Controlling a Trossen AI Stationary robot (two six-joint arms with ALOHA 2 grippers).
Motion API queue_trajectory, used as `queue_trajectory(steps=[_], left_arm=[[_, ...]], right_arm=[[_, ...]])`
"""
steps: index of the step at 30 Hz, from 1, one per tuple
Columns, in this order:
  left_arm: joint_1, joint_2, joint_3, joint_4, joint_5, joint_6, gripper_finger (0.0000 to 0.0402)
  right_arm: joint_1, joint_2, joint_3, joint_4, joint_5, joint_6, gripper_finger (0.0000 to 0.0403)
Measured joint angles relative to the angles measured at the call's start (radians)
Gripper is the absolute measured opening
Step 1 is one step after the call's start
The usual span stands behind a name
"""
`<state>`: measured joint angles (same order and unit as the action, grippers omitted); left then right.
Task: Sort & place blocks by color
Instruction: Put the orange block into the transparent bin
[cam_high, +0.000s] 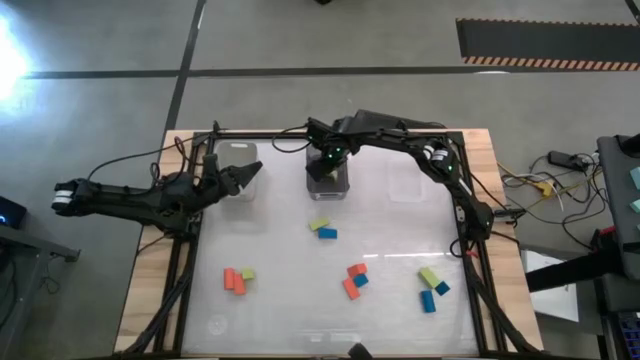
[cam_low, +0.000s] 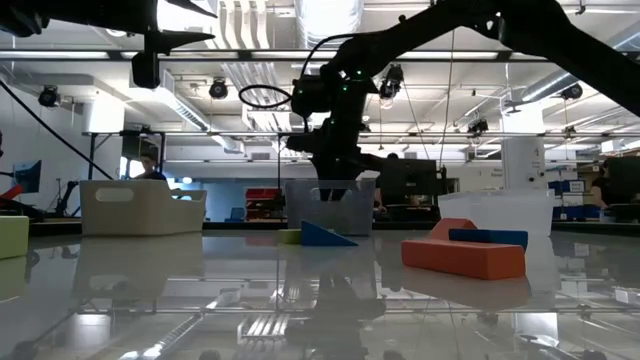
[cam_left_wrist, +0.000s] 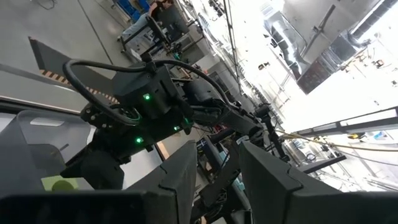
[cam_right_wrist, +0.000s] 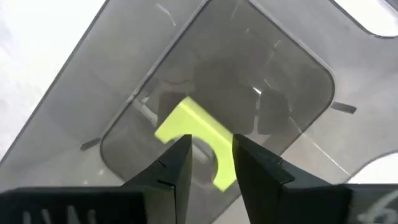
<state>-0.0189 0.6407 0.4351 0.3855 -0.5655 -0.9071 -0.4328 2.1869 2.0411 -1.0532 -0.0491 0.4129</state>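
My right gripper (cam_high: 328, 165) hangs over the middle clear bin (cam_high: 345, 190) at the table's far side and points steeply down. Its fingers (cam_right_wrist: 180, 165) stand partly open. Below them, a lime green block (cam_right_wrist: 189, 127) with an arched cut-out shows inside the bin, apart from the fingers. Other blocks lie in small groups on the table: green and blue (cam_high: 322, 229), orange and green (cam_high: 237, 280), orange and blue (cam_high: 354, 281), green and blue (cam_high: 432, 286). My left gripper (cam_high: 252, 175) waits partly open beside the left bin (cam_high: 240, 155), nothing between its fingers.
A third clear bin (cam_high: 410, 182) stands at the far right. A dark frame (cam_high: 470, 250) borders the glossy white table top, and cables run along the left and right sides. In the low view an orange block (cam_low: 465, 257) with a blue one (cam_low: 488, 238) lies nearest.
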Motion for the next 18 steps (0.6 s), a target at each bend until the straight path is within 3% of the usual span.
queue_trajectory(steps=[9,15,18], left_arm=[[-0.002,0.008,0.000,-0.003,0.042,-0.053,0.0106],[-0.003,0.056,-0.001,-0.014,0.142,-0.167,0.0106],[-0.009,0.099,0.031,-0.102,0.221,-0.226,0.0106]], right_arm=[[0.007,-0.142,0.000,-0.117,-0.011,-0.020,0.0109],[0.026,-0.297,-0.001,-0.152,-0.003,-0.050,0.0109],[0.039,-0.370,-0.001,-0.146,-0.001,-0.071,0.0107]])
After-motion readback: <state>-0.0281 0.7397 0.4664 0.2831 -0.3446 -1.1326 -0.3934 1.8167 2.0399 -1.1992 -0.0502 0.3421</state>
